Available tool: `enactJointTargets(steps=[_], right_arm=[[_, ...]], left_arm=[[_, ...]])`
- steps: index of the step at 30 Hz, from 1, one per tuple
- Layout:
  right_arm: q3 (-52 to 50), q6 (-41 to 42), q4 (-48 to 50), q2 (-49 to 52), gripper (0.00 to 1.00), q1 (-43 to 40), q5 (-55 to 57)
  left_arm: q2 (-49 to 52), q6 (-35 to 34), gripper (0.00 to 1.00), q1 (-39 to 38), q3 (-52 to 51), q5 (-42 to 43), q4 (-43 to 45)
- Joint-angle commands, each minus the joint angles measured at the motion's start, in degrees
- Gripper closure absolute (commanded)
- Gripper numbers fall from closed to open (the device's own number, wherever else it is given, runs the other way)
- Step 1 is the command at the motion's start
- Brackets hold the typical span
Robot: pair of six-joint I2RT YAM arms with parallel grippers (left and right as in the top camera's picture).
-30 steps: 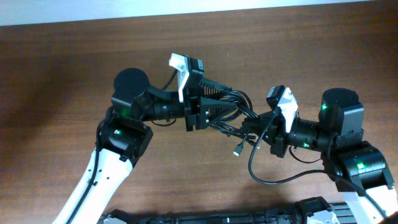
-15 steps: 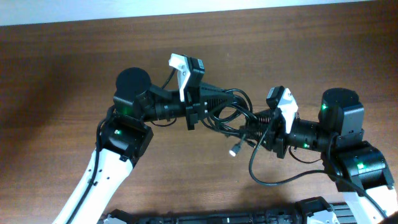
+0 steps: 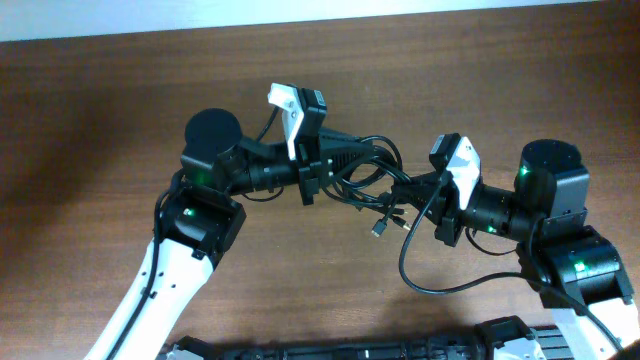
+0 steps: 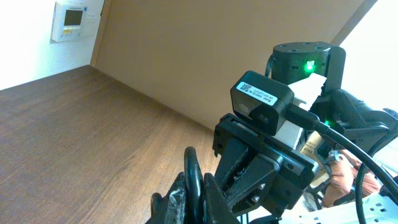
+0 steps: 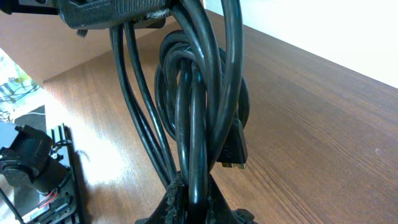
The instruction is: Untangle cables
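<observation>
The cables (image 3: 378, 175) hang as a bunch of black loops above the table, stretched between my two grippers. My left gripper (image 3: 345, 165) is shut on one cord at the bunch's left side; in the left wrist view the cord (image 4: 194, 177) stands pinched between the fingers of the left gripper (image 4: 194, 200). On the right side, my right gripper (image 3: 412, 190) is shut on another strand; the right gripper (image 5: 191, 200) clamps a thin cord (image 5: 198, 106). A small plug (image 3: 380, 228) dangles below the bunch, and the plug (image 5: 235, 149) shows gold contacts. One long loop (image 3: 420, 280) sags toward the table.
The brown wooden table (image 3: 90, 110) lies under both arms. The right arm's wrist camera (image 4: 264, 102) shows right of centre in the left wrist view. The left gripper's body (image 5: 115, 12) sits at the top of the right wrist view. Black equipment (image 3: 350, 350) lines the front edge.
The left gripper, open a second ago, has shut on a cord. The right gripper opened briefly and shut again on a strand. The dangling plug has risen slightly.
</observation>
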Motion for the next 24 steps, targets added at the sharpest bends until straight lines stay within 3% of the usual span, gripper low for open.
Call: enactJointTargets(steps=[1,7,14,18,24], right_arm=[[0.57,-0.7,0.74,-0.22,0.96,0.0,0.26],[0.57,-0.55,-6.4,-0.22,0.96,0.0,0.07],[0.57,-0.55,-10.47,-0.22,0.96,0.0,0.07],[0.57,-0.55,-13.07,-0.22,0.96,0.02,0.04],[0.57,-0.52,-15.37,-0.22,0.96,0.0,0.07]], left_arm=[[-0.07,0.24,1.0,-0.15,0.26,-1.53,-0.22],[-0.09,-11.47,1.0,-0.15,0.26,-21.18,0.83],[-0.09,-12.68,1.0,-0.13,0.26,-22.56,10.38],[-0.09,-17.42,1.0,-0.15,0.26,-28.17,14.93],[-0.09,-34.93,1.0,-0.15,0.26,-39.78,16.48]])
